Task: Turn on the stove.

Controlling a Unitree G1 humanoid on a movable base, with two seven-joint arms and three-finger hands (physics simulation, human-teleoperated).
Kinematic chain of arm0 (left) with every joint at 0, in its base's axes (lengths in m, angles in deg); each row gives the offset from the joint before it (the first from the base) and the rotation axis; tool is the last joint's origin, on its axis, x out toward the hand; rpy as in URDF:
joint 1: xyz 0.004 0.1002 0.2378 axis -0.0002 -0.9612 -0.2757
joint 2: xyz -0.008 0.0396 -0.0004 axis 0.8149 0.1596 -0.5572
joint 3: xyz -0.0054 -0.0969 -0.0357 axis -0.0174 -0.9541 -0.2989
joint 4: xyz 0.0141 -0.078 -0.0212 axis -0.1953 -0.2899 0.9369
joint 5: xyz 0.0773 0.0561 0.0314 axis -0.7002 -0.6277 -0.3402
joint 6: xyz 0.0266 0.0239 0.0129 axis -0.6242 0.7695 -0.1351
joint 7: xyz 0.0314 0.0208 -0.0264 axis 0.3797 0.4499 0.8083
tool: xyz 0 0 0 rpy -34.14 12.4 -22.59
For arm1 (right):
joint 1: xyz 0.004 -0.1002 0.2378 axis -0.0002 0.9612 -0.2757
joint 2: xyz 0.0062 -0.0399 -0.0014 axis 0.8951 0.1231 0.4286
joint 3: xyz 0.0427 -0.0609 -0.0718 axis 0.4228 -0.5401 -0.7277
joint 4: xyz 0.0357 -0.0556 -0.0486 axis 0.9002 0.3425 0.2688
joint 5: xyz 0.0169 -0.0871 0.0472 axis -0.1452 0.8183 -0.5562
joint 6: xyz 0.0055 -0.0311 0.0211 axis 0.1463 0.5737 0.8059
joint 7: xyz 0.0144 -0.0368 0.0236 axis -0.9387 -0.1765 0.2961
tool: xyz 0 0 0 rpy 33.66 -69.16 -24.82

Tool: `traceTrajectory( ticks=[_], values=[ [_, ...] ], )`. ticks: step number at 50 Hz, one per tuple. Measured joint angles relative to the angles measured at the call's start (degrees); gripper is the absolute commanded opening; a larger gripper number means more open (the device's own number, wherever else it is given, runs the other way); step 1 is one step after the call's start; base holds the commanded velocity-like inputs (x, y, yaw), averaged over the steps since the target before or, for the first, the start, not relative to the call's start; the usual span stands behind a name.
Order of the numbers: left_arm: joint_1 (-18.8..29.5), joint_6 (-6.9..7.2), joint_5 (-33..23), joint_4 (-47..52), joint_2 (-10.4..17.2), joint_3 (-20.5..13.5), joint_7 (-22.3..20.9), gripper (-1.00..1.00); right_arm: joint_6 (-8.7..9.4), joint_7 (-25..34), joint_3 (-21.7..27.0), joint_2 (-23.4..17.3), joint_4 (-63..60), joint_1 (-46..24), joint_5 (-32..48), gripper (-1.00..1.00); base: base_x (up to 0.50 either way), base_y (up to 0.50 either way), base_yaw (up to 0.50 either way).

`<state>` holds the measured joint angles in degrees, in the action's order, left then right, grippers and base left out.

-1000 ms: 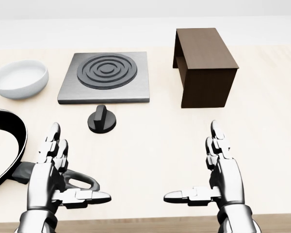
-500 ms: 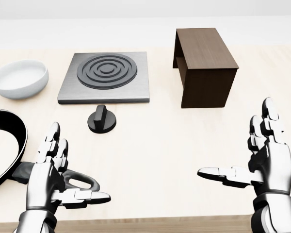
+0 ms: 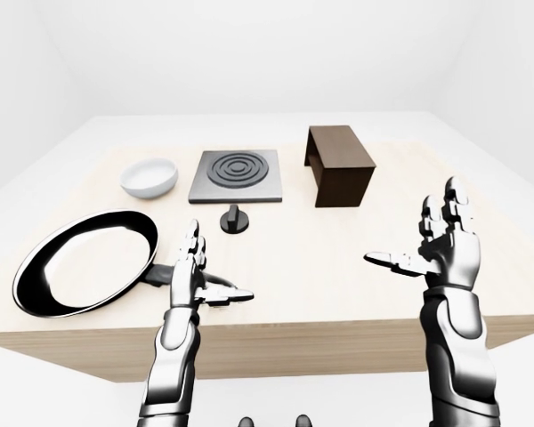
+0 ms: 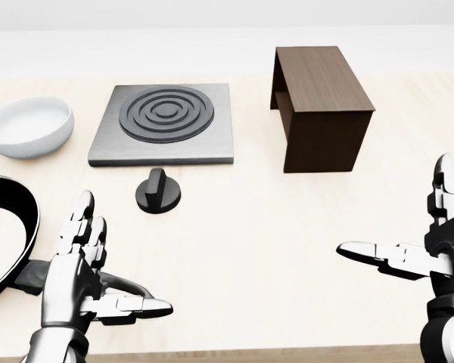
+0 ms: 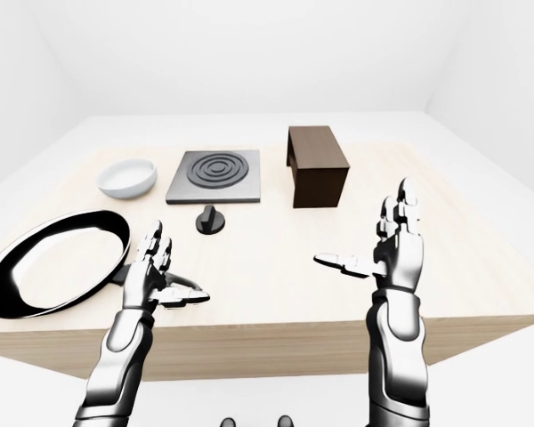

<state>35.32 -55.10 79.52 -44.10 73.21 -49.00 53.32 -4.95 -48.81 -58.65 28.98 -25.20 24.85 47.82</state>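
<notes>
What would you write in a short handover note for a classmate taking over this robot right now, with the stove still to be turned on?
Left hand: open, empty, hovering over the frying pan's handle at the table's near edge.
Right hand: open, empty, raised at the right of the head view, touching nothing.
Stove plate sits near the table's middle; its black knob stands just below it in the head view, untouched.
White bowl is left of the stove, brown box right of it.
Done: nothing yet.
Left: reach the knob, grip it and turn it.
</notes>
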Motion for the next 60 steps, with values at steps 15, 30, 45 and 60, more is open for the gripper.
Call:
traceTrajectory(
  ticks=[15, 30, 45, 60],
  values=[
    [0.06, -0.39, 0.01, -0.42, -0.01, 0.01, 0.03, 1.00, 0.00, 0.30, 0.17, 0.03, -0.75, 0.11, -0.28, 1.00, 0.23, 0.00, 0.00],
    [-0.07, -0.88, -0.17, -0.83, -0.11, 0.24, 0.08, 1.00, 0.00, 0.58, 0.23, 0.09, -1.00, 0.28, -0.33, 1.00, 0.23, 0.00, 0.00],
    [-0.29, -1.17, -0.39, -0.92, -0.21, 0.52, 0.11, 1.00, 0.00, 0.80, 0.28, 0.16, -1.18, 0.52, -0.23, 1.00, 0.23, 0.00, 0.00],
    [-0.19, -1.55, -0.48, -1.47, -0.23, 0.58, 0.11, 1.00, 0.00, 0.92, 0.28, 0.26, -1.48, 0.62, -0.22, 1.00, 0.23, 0.00, 0.00]
  ],
)
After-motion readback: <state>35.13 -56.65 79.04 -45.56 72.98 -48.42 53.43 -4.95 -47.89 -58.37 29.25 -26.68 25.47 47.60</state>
